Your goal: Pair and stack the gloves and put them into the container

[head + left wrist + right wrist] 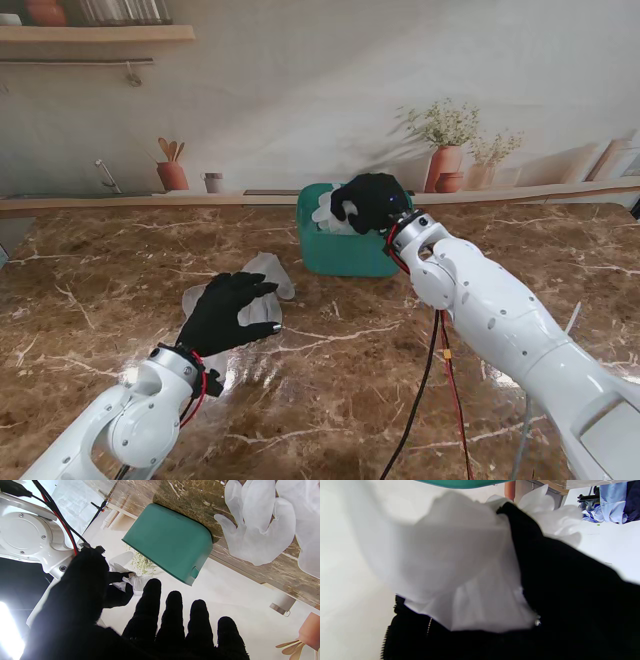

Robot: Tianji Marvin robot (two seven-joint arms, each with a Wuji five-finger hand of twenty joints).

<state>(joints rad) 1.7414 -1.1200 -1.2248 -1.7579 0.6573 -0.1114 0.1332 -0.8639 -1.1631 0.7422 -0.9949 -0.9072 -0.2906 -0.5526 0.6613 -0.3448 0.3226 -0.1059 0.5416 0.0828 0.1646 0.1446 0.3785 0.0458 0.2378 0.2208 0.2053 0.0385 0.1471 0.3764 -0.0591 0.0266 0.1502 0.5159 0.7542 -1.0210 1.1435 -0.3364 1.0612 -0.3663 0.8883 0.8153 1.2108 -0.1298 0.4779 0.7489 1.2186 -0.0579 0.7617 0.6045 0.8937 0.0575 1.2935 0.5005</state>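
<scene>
Gloves [330, 213], white and bunched, are clamped in the right hand [371, 202] over the open rim of the green container [345, 252] by the bench's [330, 400] far edge. More white gloves [268, 285] lie below the left hand [228, 312], fingers spread, with open marble all around.

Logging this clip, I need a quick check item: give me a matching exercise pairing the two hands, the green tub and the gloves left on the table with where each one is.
Things:
1. left hand
2. right hand
3. green tub
4. gloves on the table

Places or states:
A. lying flat on the marble, partly under a hand
B. over the tub, clutching a white glove
C. near the back edge of the table
D. fingers spread over the loose gloves

Pairs: 1-D, 2-B, 3-C, 4-A
</scene>
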